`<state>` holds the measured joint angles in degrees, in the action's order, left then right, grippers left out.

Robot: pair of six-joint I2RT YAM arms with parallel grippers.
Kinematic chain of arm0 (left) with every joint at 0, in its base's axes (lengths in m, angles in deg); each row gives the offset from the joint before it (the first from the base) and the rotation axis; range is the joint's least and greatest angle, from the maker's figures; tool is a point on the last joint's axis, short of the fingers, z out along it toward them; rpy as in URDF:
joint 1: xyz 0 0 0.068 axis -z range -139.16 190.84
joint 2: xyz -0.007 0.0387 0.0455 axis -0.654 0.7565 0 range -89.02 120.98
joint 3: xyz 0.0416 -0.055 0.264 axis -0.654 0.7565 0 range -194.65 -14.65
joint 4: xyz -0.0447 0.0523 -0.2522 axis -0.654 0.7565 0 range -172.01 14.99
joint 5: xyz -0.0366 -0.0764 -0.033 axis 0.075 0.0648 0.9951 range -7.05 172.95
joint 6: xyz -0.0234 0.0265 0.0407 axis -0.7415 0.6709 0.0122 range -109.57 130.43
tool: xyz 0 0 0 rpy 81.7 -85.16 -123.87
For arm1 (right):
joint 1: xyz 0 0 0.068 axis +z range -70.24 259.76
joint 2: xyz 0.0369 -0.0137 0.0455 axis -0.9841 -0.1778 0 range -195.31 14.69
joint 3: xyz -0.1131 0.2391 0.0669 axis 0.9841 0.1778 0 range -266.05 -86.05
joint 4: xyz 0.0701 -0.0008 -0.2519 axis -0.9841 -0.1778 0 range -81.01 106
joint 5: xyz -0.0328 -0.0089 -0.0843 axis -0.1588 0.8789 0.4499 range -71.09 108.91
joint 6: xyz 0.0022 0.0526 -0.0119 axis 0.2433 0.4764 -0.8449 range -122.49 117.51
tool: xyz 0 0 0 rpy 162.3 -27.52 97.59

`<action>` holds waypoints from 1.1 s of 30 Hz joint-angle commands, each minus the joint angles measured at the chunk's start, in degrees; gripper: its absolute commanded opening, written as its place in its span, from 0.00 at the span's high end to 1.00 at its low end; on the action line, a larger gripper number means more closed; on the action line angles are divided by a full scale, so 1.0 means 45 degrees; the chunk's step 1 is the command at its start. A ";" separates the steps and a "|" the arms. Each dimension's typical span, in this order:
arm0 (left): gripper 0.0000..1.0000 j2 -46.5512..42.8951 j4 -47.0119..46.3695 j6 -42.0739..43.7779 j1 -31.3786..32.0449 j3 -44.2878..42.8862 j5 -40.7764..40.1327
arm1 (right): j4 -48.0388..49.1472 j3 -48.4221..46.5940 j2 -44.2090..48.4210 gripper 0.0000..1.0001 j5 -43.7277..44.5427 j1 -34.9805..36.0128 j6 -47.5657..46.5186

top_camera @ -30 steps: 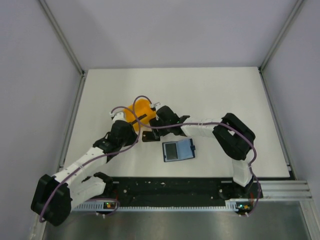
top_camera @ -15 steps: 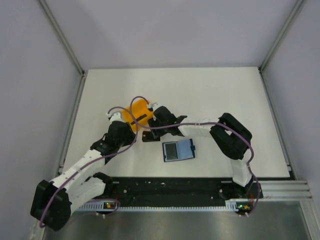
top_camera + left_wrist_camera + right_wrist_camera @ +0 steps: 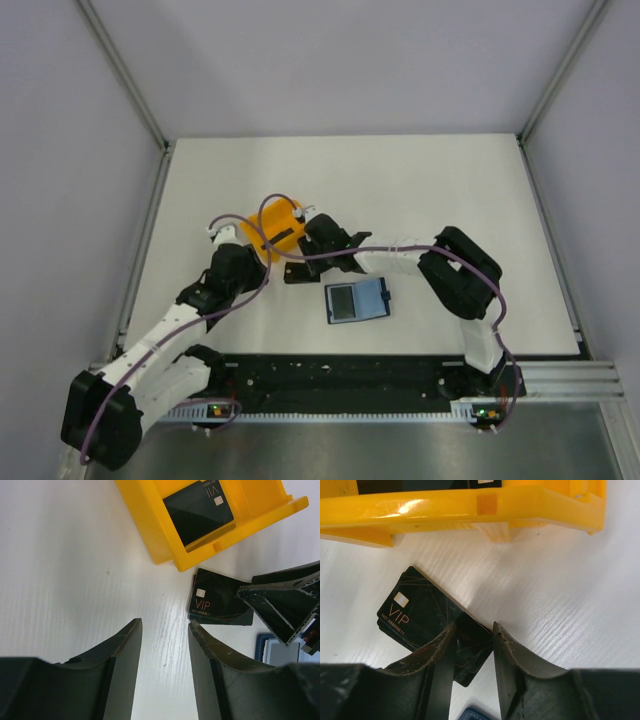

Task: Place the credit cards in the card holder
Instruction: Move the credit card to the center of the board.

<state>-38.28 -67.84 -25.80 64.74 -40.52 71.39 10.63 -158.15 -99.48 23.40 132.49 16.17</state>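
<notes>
Left gripper [image 3: 165, 626] hangs partly open, empty. Its wrist view shows us a black card [image 3: 197, 510] in the orange bin [image 3: 150, 527], a mere dark sliver from above. Stacked credit cards [image 3: 420, 612] lie just beside the bin. The right gripper [image 3: 474, 630], narrowly parted, straddles their corner, contact unclear. Card holder [image 3: 356, 300] lies open, cropped in wrist views.

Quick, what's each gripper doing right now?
Left gripper: open, empty.
Right gripper: open, fingers straddling a corner of the credit card.
</notes>
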 commanded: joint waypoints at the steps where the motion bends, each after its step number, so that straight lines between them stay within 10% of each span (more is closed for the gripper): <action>1: 0.52 -0.0046 -0.0298 0.0062 -0.0096 0.0104 0.0066 | -0.2518 0.0416 -0.1055 0.66 0.0309 0.0197 0.0132; 33: 0.52 0.0325 -0.0708 0.0062 -0.0135 0.0221 0.0379 | -0.3866 0.1586 0.0135 0.73 0.3200 -0.0409 0.1088</action>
<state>-37.60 -68.30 -25.80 64.48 -40.22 72.23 5.56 -155.77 -96.95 35.45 132.49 19.86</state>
